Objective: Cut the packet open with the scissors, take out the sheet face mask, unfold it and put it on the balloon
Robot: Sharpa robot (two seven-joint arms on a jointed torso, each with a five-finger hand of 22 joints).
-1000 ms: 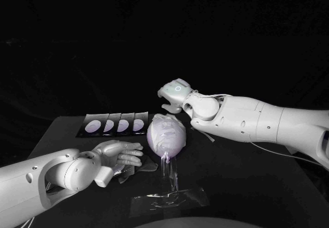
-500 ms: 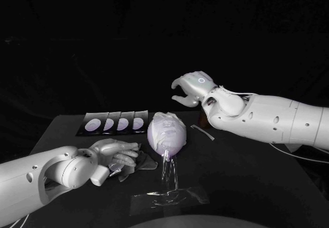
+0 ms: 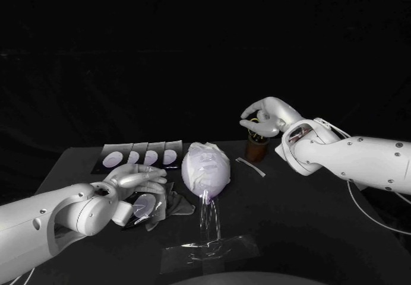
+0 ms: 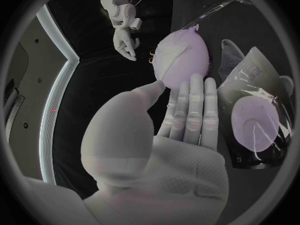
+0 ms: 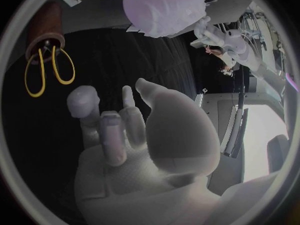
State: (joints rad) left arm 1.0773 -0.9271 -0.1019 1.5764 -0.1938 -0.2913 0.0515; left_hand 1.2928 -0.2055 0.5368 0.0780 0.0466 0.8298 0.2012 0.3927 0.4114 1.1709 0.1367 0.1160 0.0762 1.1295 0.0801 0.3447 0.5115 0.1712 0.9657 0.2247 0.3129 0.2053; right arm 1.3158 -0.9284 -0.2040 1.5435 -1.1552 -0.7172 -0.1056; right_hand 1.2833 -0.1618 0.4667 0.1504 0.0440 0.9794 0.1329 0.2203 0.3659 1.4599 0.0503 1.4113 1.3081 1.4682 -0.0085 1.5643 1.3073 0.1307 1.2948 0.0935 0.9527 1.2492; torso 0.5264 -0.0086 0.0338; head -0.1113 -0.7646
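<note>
My left hand point(image 3: 137, 183): low beside the cut packet point(image 3: 144, 209), fingers straight, thumb apart, nothing in it. I judge it is moving towards the row of packets to leave the balloon free.
My right hand point(image 3: 264, 116): hangs above the scissors point(image 5: 47, 70), fingers loosely bent and apart, empty, well off the balloon so it cannot nudge it.
Mask point(image 3: 205, 163): seems draped over the balloon point(image 3: 211, 189), wrinkled and clinging.
Balloon: propped on a clear stand point(image 3: 208, 222) between my hands, within reach of both.
Scissors: handles up in a brown cup point(image 5: 44, 27), blades safely down.
</note>
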